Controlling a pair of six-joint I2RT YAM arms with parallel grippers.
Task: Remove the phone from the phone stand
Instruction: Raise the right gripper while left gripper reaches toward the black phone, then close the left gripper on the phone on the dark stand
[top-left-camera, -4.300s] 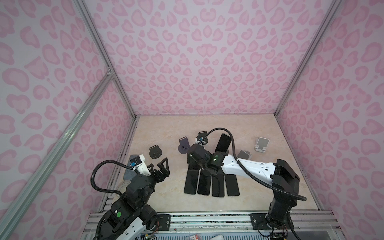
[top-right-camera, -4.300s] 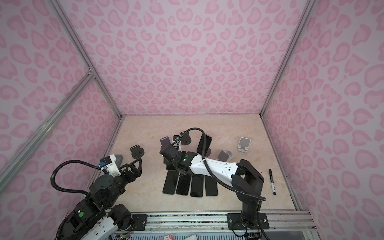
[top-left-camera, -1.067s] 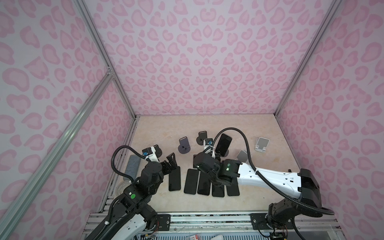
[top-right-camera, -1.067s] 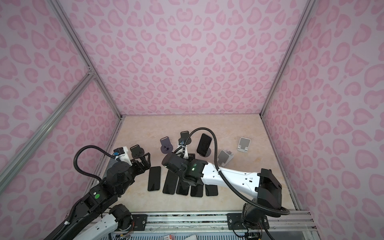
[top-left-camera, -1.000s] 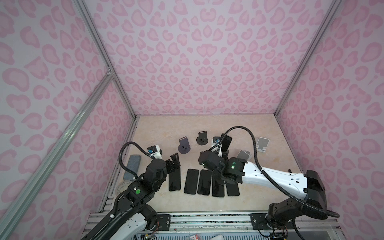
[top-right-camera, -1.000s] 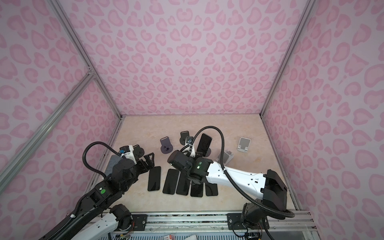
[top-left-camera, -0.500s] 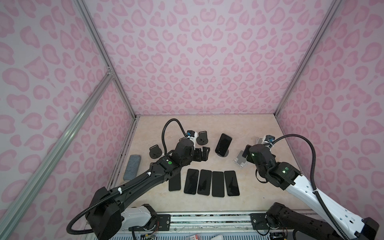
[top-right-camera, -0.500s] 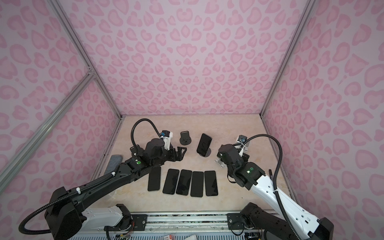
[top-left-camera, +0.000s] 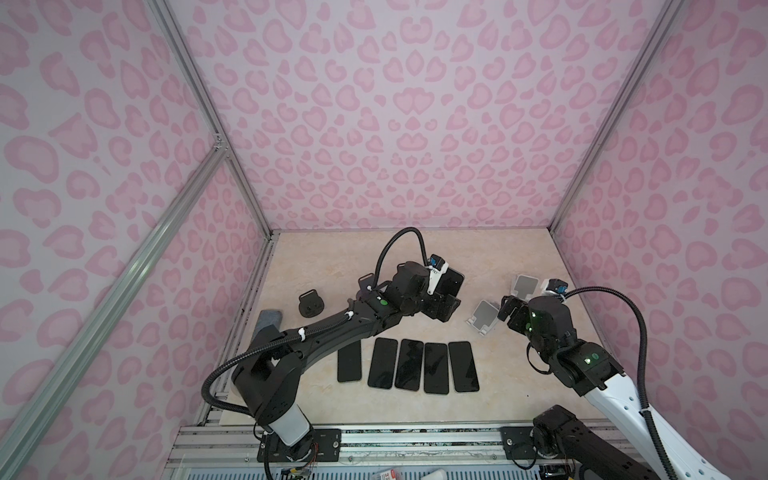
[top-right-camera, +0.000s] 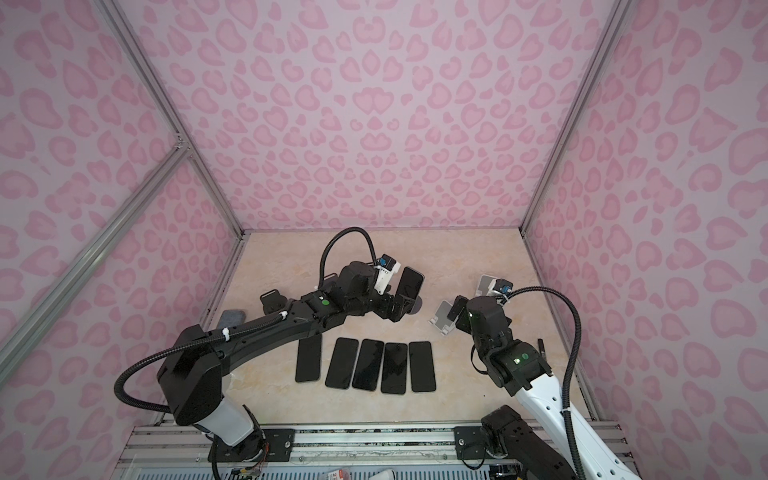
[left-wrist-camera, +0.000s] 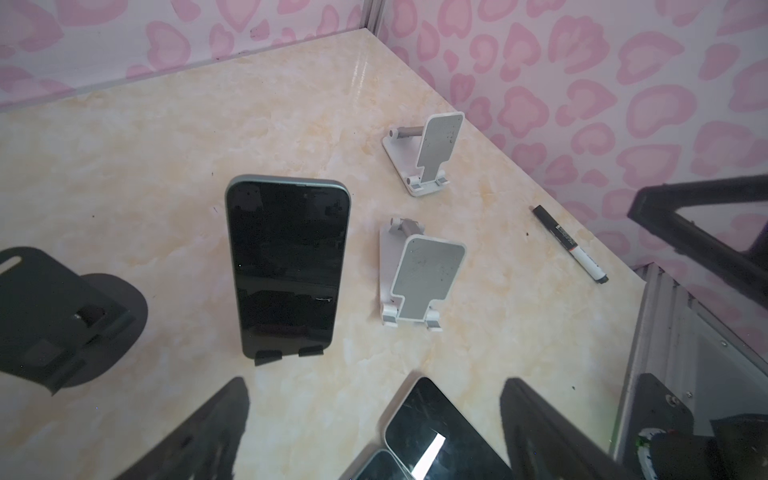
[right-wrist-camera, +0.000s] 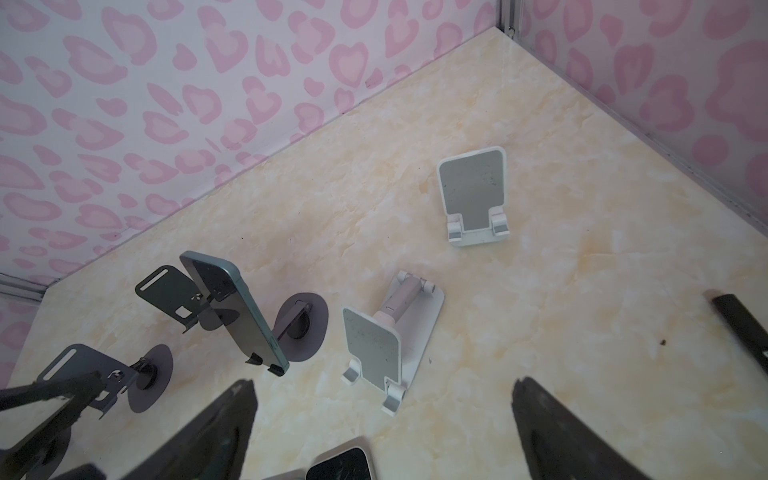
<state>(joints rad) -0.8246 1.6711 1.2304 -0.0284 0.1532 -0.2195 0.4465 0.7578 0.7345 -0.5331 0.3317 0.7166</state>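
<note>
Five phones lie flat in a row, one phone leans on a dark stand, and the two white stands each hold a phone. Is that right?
Not quite. The two white stands are empty, as the left wrist view shows. The rest holds: five phones lie flat in a row, and one phone leans on a dark stand.

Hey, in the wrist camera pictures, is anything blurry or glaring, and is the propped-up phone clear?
Left wrist view: the phone on its stand is sharp, without glare; a flat phone shows a bright white reflection; the left gripper is blurred. Right wrist view: the right gripper blurs too, phone sharp.
</note>
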